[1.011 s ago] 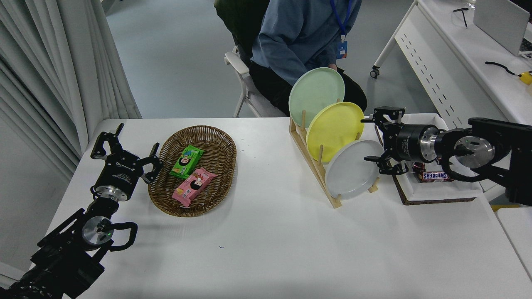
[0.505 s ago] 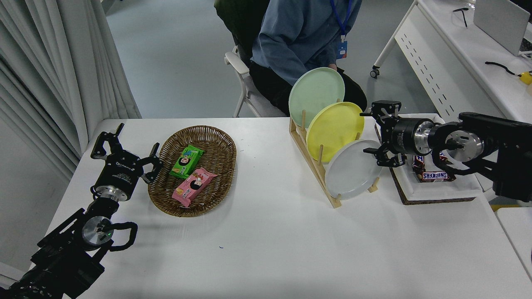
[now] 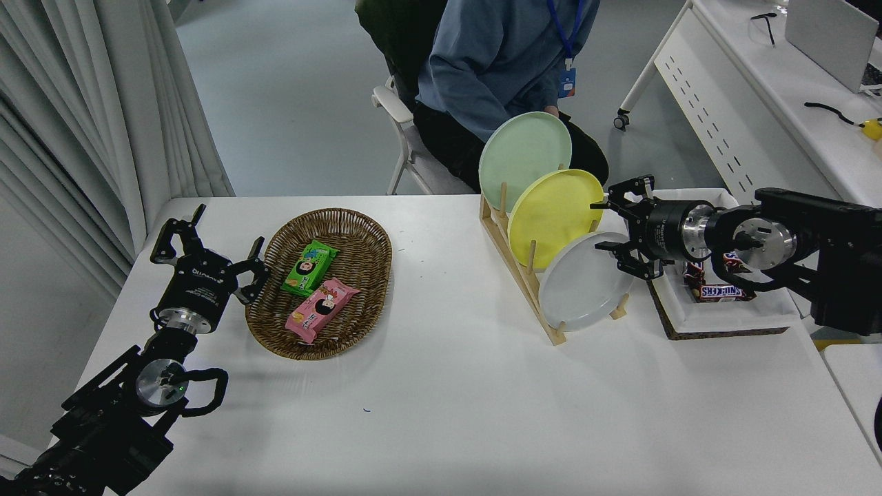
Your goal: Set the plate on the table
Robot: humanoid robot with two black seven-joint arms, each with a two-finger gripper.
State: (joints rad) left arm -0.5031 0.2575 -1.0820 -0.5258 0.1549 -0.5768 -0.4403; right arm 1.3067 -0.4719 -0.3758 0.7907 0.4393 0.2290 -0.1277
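The pale grey-white plate [image 3: 582, 282] stands on edge in the front slot of a wooden rack [image 3: 524, 275] on the white table [image 3: 441, 413]. A yellow plate [image 3: 555, 215] and a mint-green plate [image 3: 524, 157] stand behind it. My right gripper [image 3: 606, 224] is open, pointing left at the rack's right side. Its lower finger is at the grey plate's upper right rim and its upper finger is by the yellow plate's right edge. My left gripper [image 3: 207, 241] is open and parked at the lower left, next to the basket.
A wicker basket [image 3: 320, 282] holds a green and a pink snack packet. A white tray [image 3: 730, 306] with chocolate bars lies under my right arm. A seated person [image 3: 496, 62] is at the far side. A white desk [image 3: 778, 76] stands at the upper right.
My right gripper has moved left and a little up, from beside the tray to the right edges of the grey and yellow plates. It has partly closed. The left arm has not moved.
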